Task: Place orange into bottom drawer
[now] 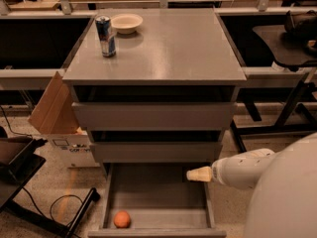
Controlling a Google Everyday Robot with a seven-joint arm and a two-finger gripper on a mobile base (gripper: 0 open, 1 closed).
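Orange round matte fruit rests near-left in grey metal bottom drawer; gripper at right, state unreadable; placement seemingly done, withdrawal next.

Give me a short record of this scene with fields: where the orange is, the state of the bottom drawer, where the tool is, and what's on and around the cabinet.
orange: lying on the drawer floor, near the front left corner as pictured
bottom drawer: pulled open, nothing else seen in it
tool: above the drawer's right side toward the back, well apart from the orange
cabinet top: blue can upright and cream bowl, both at the far left corner
beside cabinet: cardboard box on the floor at picture left
task state: orange already inside the drawer
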